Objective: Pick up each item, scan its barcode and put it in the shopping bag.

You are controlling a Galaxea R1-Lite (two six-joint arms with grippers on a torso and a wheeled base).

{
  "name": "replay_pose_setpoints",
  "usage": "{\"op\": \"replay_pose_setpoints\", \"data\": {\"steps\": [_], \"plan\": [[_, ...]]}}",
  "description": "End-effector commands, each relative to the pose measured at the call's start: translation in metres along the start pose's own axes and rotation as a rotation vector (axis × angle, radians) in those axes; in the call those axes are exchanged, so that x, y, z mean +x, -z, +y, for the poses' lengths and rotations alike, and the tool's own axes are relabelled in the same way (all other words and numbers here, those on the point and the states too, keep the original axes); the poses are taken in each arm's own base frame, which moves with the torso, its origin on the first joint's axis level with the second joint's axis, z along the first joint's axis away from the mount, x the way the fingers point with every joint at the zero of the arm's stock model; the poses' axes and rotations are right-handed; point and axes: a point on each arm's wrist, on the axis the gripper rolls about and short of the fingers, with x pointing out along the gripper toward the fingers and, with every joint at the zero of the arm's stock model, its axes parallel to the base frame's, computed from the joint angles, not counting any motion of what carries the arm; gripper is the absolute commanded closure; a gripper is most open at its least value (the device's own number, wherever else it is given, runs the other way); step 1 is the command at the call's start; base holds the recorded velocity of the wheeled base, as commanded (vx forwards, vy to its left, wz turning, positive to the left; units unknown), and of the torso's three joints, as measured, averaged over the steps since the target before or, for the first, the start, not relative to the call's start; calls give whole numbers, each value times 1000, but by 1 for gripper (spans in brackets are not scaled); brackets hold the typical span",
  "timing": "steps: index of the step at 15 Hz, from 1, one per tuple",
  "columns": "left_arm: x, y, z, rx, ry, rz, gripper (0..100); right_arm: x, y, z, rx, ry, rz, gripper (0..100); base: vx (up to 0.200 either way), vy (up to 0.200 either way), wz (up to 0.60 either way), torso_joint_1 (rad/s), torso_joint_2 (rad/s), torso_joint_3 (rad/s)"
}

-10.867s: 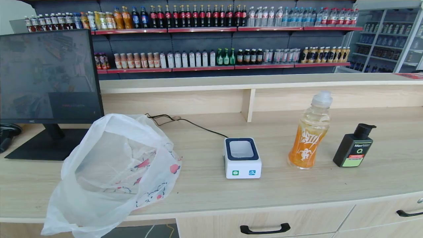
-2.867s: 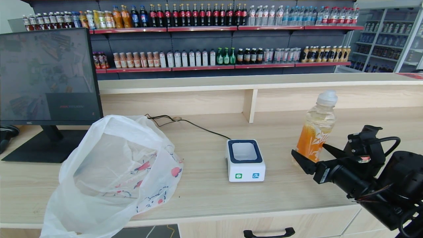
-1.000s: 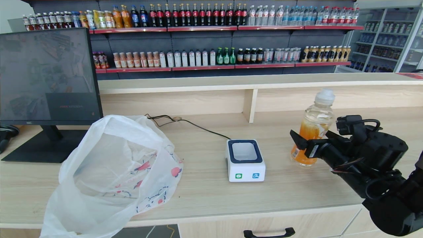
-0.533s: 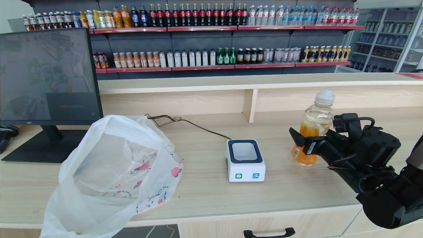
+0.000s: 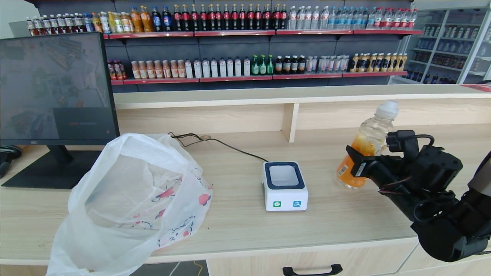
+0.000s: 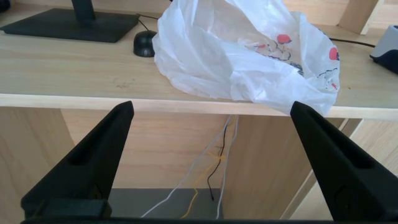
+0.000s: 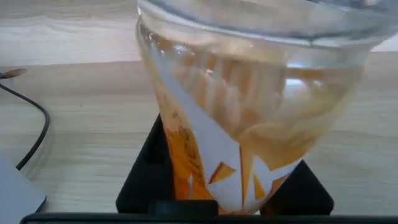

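The right gripper [image 5: 360, 160] stood at the right end of the table [image 5: 238, 224], its fingers closed around the lower body of the orange drink bottle [image 5: 369, 142]. The bottle was tilted, with its white cap leaning off to the right. I couldn't tell whether its base was clear of the wood. The white scanner [image 5: 284, 186] sat just left of it, and the shopping bag [image 5: 130, 199] slumped well to the left, spilling over the near edge. The left gripper [image 6: 211, 107] hung in front of that edge with its fingers spread wide apart, holding nothing.
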Motion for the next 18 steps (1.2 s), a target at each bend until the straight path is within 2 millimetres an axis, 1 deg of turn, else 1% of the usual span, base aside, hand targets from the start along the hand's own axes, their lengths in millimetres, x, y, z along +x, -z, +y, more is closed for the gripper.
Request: {"op": "replay_pose_setpoints", "data": {"steps": [1,7,9,14,17,18], "plan": [[0,0,0,0,0,-1,0,0,-2,0,0,-1,-8,100,0,0,0,0,0,0],[0,0,0,0,0,-1,0,1,-4,-3,1,9,-17,100,0,0,0,0,0,0],[0,0,0,0,0,-1,0,5,-14,-3,11,6,-60,100,0,0,0,0,0,0],[0,0,0,0,0,-1,0,-4,-29,-3,20,5,-100,100,0,0,0,0,0,0],[0,0,0,0,0,-1,0,-9,-31,-3,23,5,-97,100,0,0,0,0,0,0],[0,0,0,0,0,-1,0,-11,-36,-3,24,4,-113,100,0,0,0,0,0,0]]}}
